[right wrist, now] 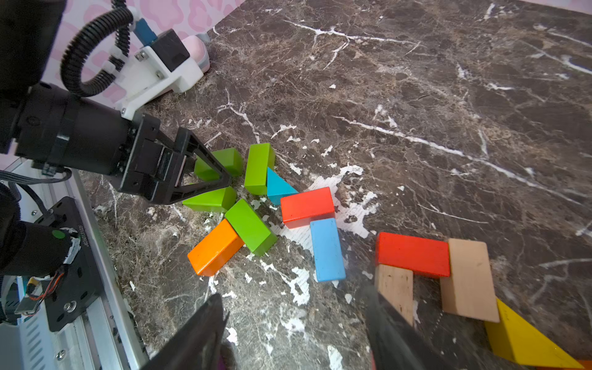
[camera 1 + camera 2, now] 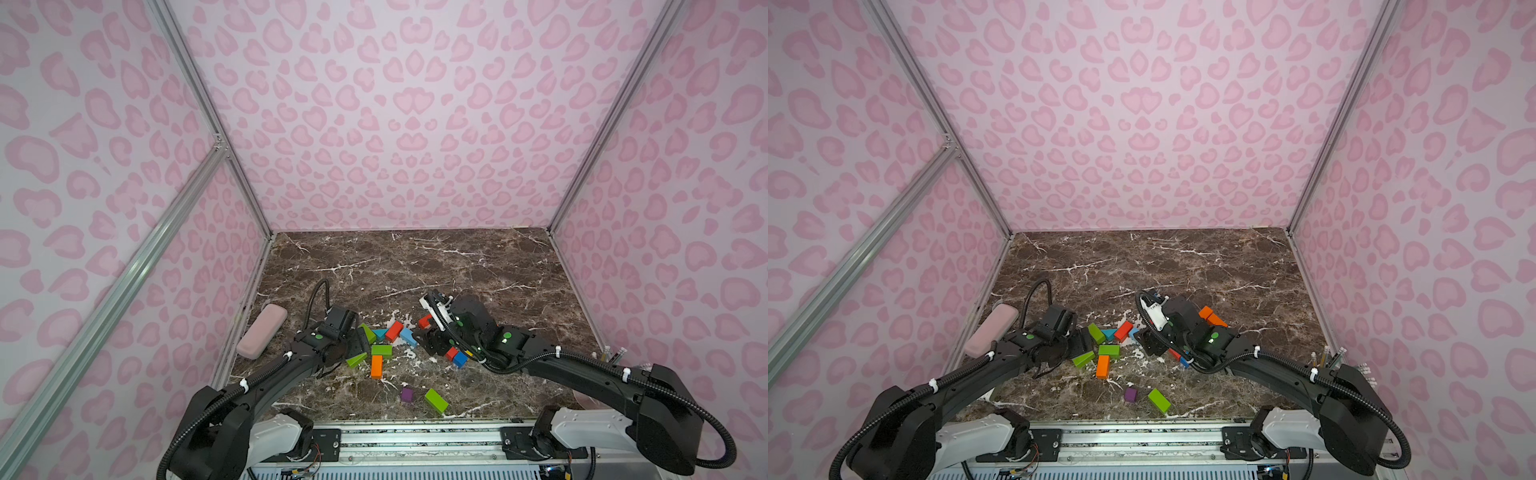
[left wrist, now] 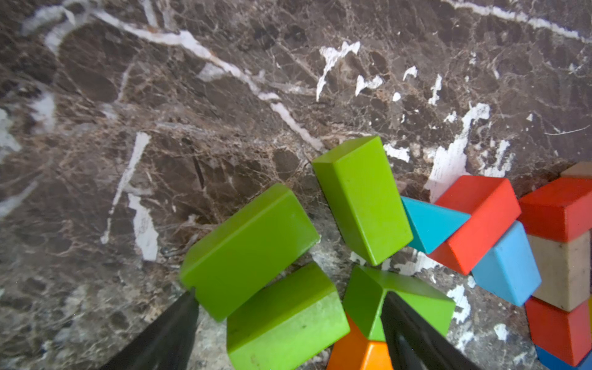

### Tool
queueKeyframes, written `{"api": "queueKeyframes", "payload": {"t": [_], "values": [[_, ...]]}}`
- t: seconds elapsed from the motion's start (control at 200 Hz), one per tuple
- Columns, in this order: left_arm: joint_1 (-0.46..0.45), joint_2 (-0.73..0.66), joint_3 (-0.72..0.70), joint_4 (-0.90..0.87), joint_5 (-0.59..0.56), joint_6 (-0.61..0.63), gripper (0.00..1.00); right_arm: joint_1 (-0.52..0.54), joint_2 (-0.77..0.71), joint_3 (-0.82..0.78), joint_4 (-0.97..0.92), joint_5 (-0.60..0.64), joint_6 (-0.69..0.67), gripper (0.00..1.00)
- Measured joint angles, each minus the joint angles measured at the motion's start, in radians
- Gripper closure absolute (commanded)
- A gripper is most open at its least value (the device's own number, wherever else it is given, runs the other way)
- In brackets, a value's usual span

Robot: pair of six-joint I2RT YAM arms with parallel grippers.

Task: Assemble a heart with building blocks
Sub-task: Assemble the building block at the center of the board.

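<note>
1. Nearest, a long green wooden brick (image 2: 436, 401) lies flat, far end slanting left, beside a small purple cube (image 2: 407, 394); both are well apart from the grippers.
2. An orange wooden brick (image 2: 376, 366) points near-to-far, touching a crosswise green brick (image 2: 381, 350).
3. The left gripper (image 3: 288, 298), arm stretched low, jaws spread, straddles a green wooden block (image 3: 286, 320).
4. The right gripper (image 1: 293, 294), wrist dipped, jaws spread above the brown marble tabletop (image 1: 448, 128), has a tan wooden block (image 1: 397, 285) beside one finger.

Black left arm (image 2: 266, 374) and right arm (image 2: 582, 365) are recorded with white base housings (image 2: 276, 434), corrugated black conduits (image 1: 69, 54) cinched by white ties (image 2: 244, 385), green joint dots (image 2: 319, 336), and a black-fingered left gripper (image 3: 290, 296).
</note>
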Motion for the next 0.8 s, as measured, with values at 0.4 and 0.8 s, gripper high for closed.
{"api": "queueKeyframes", "payload": {"t": [0.4, 0.8], "values": [[0.0, 0.043, 0.027, 0.033, -0.002, -0.003, 0.09, -0.003, 0.002, 0.0, 0.0, 0.0, 0.0, 0.27], [0.0, 0.054, 0.036, 0.039, -0.002, -0.003, 0.1, -0.005, 0.007, 0.0, 0.0, 0.0, 0.0, 0.27]]}}
